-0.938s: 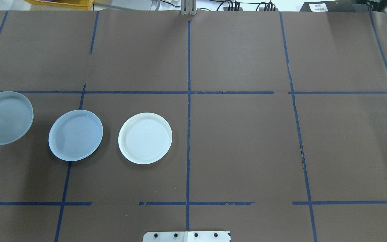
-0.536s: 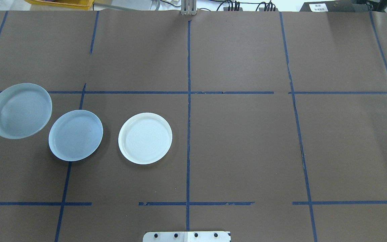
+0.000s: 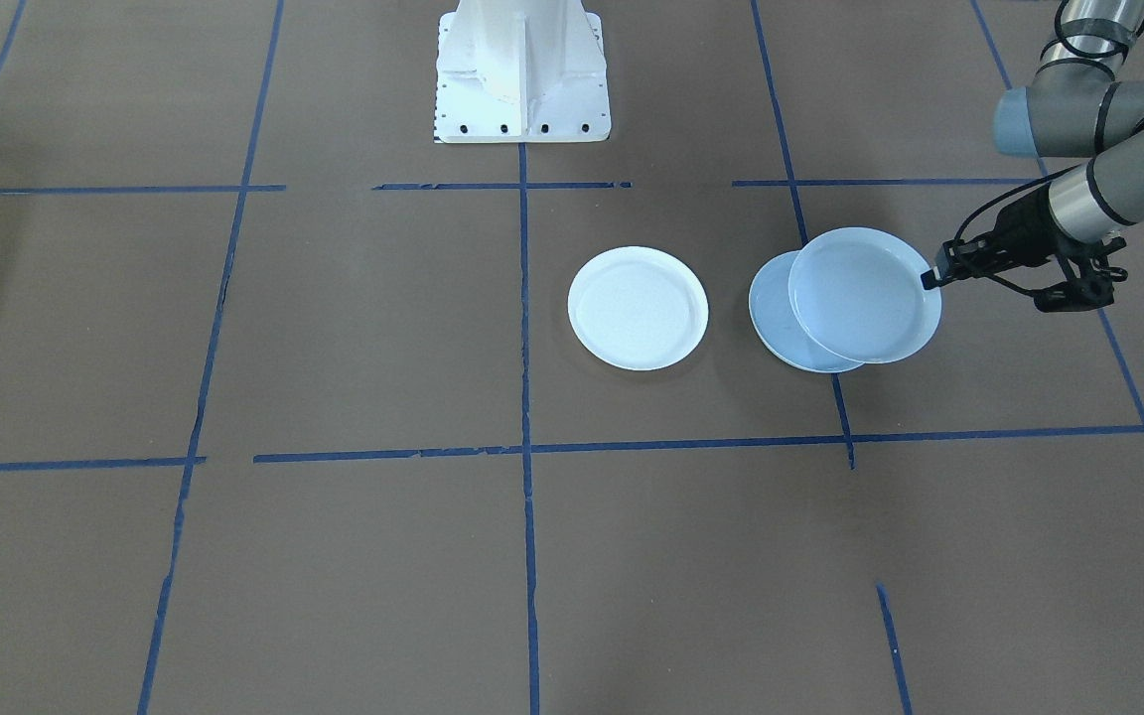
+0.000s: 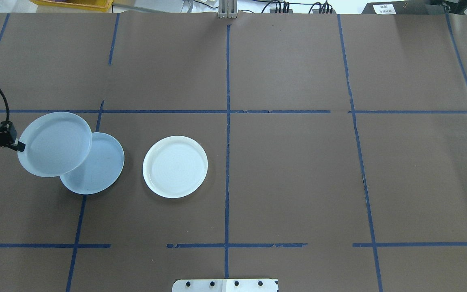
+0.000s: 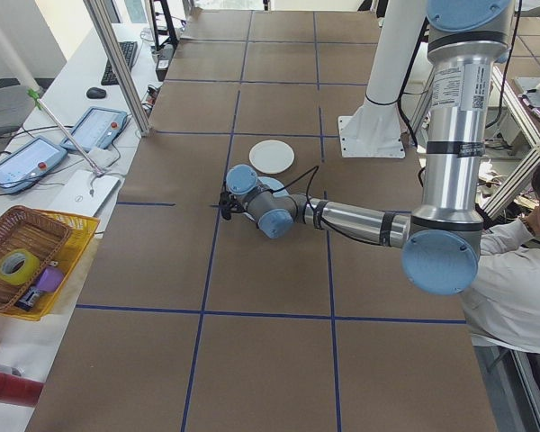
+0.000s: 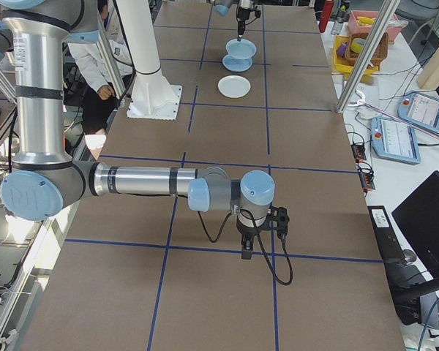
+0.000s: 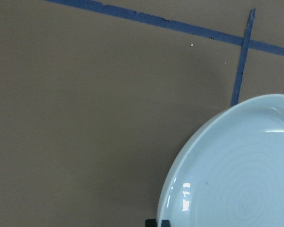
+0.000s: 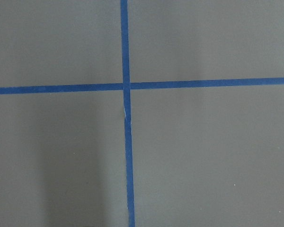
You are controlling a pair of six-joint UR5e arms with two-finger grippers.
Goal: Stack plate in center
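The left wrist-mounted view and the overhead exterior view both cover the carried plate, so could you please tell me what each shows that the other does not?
Only the left wrist-mounted view shows, close up, the faint concentric rings on the round pale ringed plate that the left claw grips by the rim. Only the overhead exterior view shows the smooth pale blue-grey centre plate partly under it, the bright white round plate apart to the side, and the whole taped grid. Both show the ringed plate, brown table paper and blue tape lines.
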